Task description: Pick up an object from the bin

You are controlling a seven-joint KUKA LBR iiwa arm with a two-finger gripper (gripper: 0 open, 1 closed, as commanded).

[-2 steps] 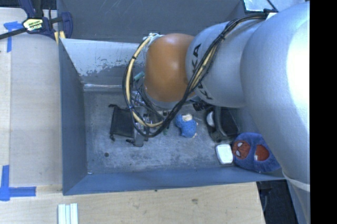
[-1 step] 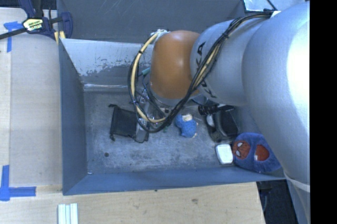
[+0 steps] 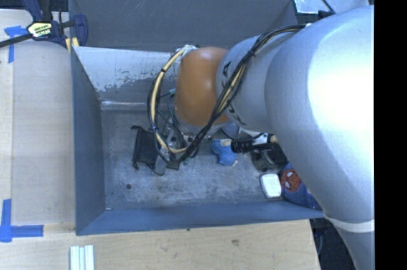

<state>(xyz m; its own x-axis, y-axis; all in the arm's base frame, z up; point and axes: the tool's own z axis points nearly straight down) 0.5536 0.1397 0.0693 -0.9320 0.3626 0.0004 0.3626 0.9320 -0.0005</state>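
My gripper (image 3: pixel 164 149) is low over the bin floor, left of the middle, mostly hidden under the arm's orange cover and cables. A flat black thing (image 3: pixel 142 148) lies tilted right against the gripper's left side. I cannot tell whether the two touch. A small blue lumpy thing (image 3: pixel 224 153) lies on the floor just right of the gripper.
Further right lie a black tool with a yellow mark (image 3: pixel 259 149), a small white block (image 3: pixel 271 185) and a red and blue figure-printed item (image 3: pixel 293 182), partly under the arm. The big grey arm covers the bin's right side.
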